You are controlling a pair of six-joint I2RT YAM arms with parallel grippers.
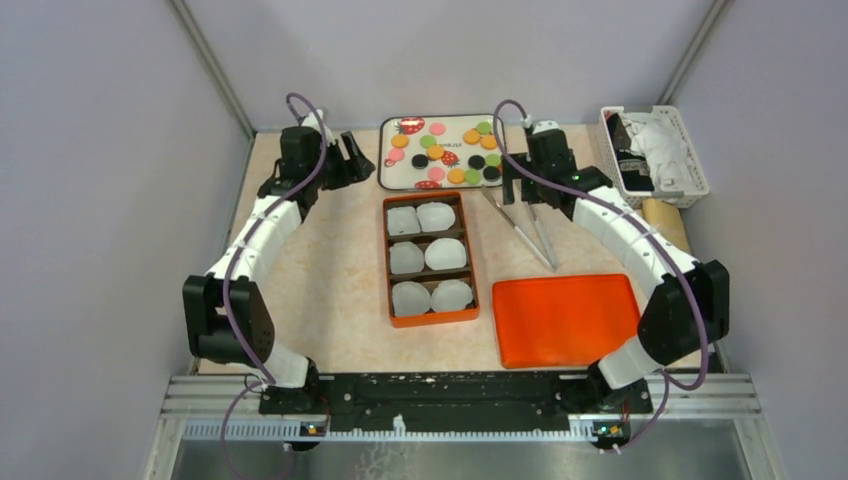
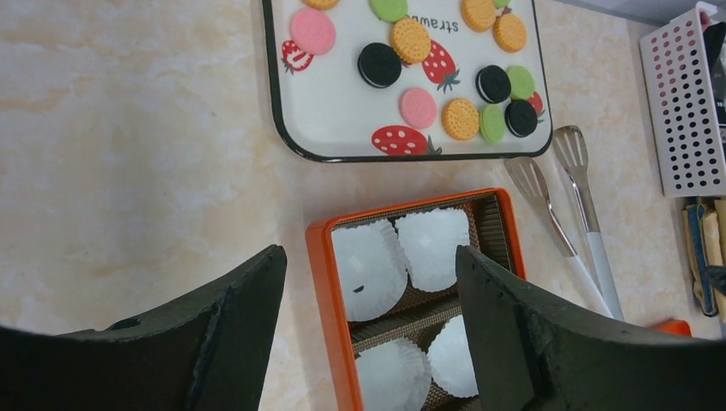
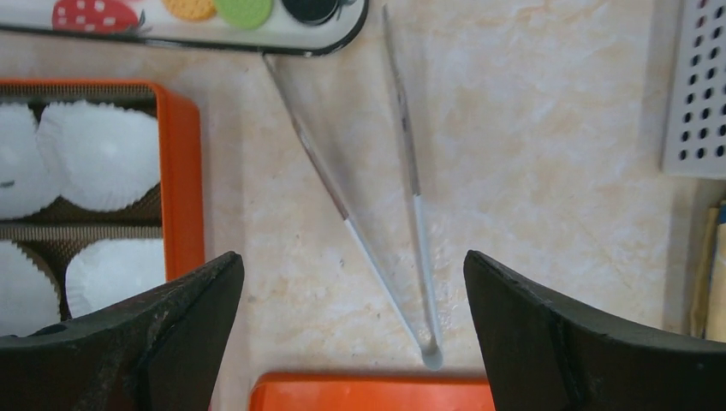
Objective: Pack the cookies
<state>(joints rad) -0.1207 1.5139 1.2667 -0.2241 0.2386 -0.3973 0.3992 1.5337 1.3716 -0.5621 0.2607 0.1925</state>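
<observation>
Left gripper (image 1: 345, 160): hangs over bare table left of the tray, fingers spread wide, holding nothing. Tray (image 2: 342, 98): white, strawberry print, at the far middle of the table. The cookies (image 2: 379, 65) all lie flat on it in a loose scatter of black, green, orange and pink; none is packed yet. Box (image 1: 387, 262): orange, just near of the tray, three compartments, each with two white paper cups (image 1: 420, 218), all six empty. Tongs (image 3: 411, 197): flat on the table between the box and the right arm, blades toward the tray, hinge touching or just short of the orange lid (image 1: 565, 320). Right gripper (image 3: 351, 330): directly above the tongs, fingers fully apart, nothing held. Basket (image 1: 690, 160): white, far right, not involved. Assessment: the cookies look light, thin and stiff, probably brittle at the rim and crumbly if squeezed hard. Lying flat, they give broad fingers little purchase. The likely hold is by the tongs, across a cookie's edges, with gentle pressure. The tongs themselves look best taken at mid-length, where the arms can be pressed together.
</observation>
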